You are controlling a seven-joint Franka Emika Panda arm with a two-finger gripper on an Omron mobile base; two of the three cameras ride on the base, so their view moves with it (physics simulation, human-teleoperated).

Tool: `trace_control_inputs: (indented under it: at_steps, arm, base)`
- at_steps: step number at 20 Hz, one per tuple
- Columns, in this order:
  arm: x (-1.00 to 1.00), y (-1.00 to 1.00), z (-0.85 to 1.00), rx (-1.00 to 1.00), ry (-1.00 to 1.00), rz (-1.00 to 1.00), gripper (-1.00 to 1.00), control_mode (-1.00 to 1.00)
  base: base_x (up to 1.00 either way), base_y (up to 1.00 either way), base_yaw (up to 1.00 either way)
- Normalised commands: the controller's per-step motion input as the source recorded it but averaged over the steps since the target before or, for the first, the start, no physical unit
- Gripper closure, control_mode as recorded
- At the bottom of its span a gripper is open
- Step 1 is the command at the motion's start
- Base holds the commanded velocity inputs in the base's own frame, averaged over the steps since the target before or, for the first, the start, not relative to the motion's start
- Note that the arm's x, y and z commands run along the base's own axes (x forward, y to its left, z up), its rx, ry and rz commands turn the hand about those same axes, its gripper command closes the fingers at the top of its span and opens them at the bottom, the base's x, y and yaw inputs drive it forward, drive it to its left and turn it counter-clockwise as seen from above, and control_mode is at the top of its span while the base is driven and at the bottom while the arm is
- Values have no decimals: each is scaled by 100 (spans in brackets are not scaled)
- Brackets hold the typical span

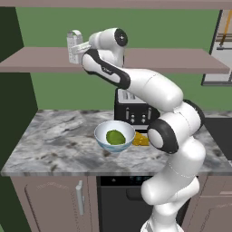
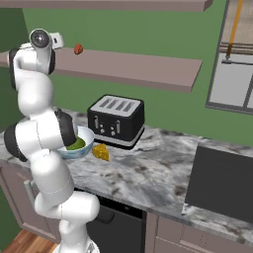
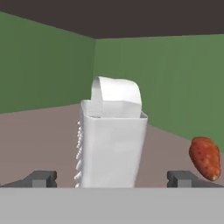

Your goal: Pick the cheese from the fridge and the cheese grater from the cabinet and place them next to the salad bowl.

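Note:
The silver-grey cheese grater [image 1: 73, 41] stands upright on the lower shelf board of the cabinet [image 1: 181, 61]. My gripper [image 1: 72, 54] is open around its mid-height. In the hand view the grater [image 3: 111, 140] fills the middle, loop handle up, and my gripper [image 3: 113, 179] has one fingertip [image 3: 41, 178] on each side of it, both apart from its walls. The yellow-orange cheese [image 1: 140, 139] lies on the counter, touching the right side of the salad bowl [image 1: 114, 136]. From the right base view the cheese [image 2: 101, 151] sits right of the bowl [image 2: 84, 141], in front of the toaster. The fridge is out of view.
A black-and-silver toaster [image 1: 131, 111] stands behind the bowl. A small red-orange fruit [image 3: 204, 158] lies on the shelf [image 2: 148, 69] to the grater's right. Another shelf board [image 1: 113, 3] runs above. Marble counter [image 1: 54, 140] spreads left of the bowl; a dark cooktop [image 2: 222, 183] lies at the right.

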Motion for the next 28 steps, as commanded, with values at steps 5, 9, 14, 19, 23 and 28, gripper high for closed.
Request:
trace_control_inputs:
  at_steps: [5,9,14,19,23,28]
  arm:
    - [0,-2,-15,8,0,6,-100,-100]
    - [7,-30,-17,10,0,0,-100,-100]
    - [18,-18,0,4,4,2,-100,-100]
    - [0,4,0,0,2,6,-100,-100]
    - [24,0,0,0,7,13,-100,-100]
    - [10,0,0,0,1,4,-100,-100]
  base:
    - [0,0,0]
    - [0,0,0]
    - [0,0,0]
    - [0,0,0]
    - [0,0,0]
    - [0,0,0]
